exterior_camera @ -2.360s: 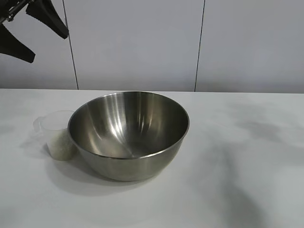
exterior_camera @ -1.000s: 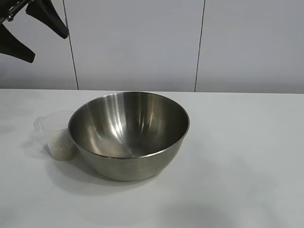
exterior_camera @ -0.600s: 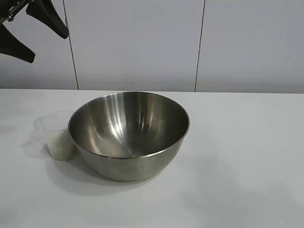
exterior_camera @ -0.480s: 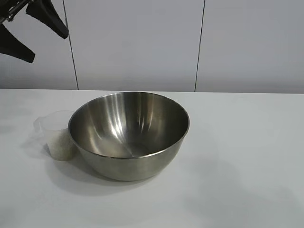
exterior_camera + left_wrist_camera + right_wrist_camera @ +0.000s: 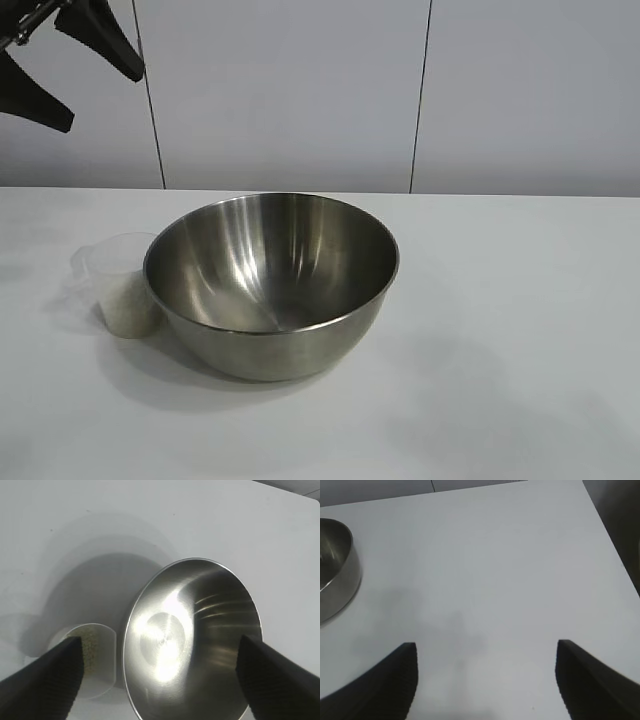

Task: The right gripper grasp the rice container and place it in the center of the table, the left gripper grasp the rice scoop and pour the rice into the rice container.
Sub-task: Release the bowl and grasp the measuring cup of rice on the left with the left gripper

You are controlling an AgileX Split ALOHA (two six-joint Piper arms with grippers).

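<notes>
While left claw hangs spread, empty | rice scoop below, apart | right claw spread, empty

Behind your workspace you see a pale grey panelled wall. Two thin dark vertical seams split it.

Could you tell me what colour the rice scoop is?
The rice scoop is translucent clear plastic, seen best in the exterior view.

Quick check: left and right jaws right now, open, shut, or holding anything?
Left gripper: jaws open, holding nothing, raised above the rice scoop and rice container.
Right gripper: jaws open, empty, over bare table.
</notes>
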